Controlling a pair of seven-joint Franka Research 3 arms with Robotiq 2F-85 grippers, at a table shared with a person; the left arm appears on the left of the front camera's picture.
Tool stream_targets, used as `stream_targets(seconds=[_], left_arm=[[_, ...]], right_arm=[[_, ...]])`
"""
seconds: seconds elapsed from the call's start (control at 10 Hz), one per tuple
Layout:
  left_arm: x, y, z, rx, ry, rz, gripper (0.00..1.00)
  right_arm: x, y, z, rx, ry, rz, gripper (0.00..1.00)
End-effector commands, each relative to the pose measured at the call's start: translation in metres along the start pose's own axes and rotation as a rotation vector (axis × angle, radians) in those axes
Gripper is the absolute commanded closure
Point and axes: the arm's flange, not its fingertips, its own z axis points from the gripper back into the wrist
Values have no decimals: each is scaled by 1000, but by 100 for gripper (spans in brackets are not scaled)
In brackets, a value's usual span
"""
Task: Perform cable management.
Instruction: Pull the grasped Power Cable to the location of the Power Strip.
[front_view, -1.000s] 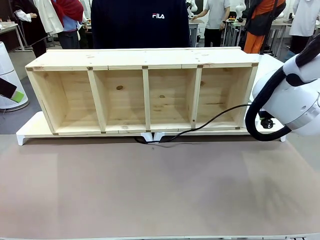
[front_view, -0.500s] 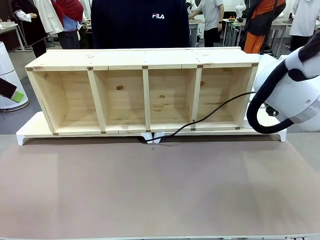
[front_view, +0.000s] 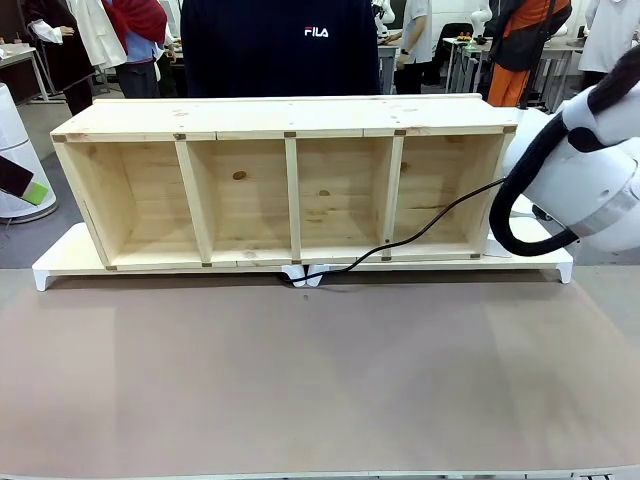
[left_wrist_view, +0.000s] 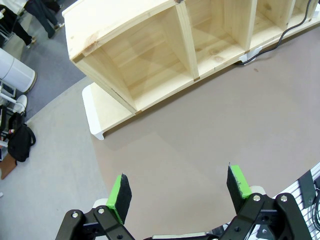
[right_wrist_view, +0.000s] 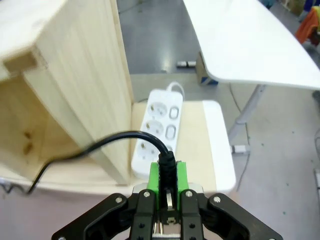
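Observation:
The cable (front_view: 420, 232) is a thin black cord. In the front view it runs from under the middle of the wooden shelf (front_view: 290, 180) up and to the right, behind my right arm (front_view: 590, 185). In the right wrist view my right gripper (right_wrist_view: 168, 172) is shut on the cable's black plug (right_wrist_view: 166, 161), held just above the white power strip (right_wrist_view: 159, 120) beside the shelf's end wall. The cord (right_wrist_view: 112, 141) curves left from the plug. My left gripper (left_wrist_view: 177, 185) hangs open over the brown tabletop with nothing between its fingers.
The open-fronted shelf with several compartments stands on a pale wooden board (front_view: 60, 262) across the far half of the table. A person in a dark sweater (front_view: 280, 45) stands behind it. The brown table surface (front_view: 320, 380) lies in front.
My right arm has risen and drawn back to the right, lifting the plug. The cable now hangs higher and straighter across the rightmost compartment. The left arm has not moved.

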Motion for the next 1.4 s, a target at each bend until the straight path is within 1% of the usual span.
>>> stream_targets(seconds=[0.0,0.2,0.6,1.0,1.3], left_arm=[[0,0,0,-5,-1,4,0],[0,0,0,-5,-1,4,0],[0,0,0,-5,-1,4,0],[0,0,0,-5,-1,4,0],[0,0,0,-5,-1,4,0]], right_arm=[[17,1,-33,45,-84,-14,84],[35,6,-58,61,-68,-23,84],[44,-3,-90,65,-33,-29,84],[43,-9,-98,59,-17,-35,84],[38,-26,-99,31,-8,-51,84]])
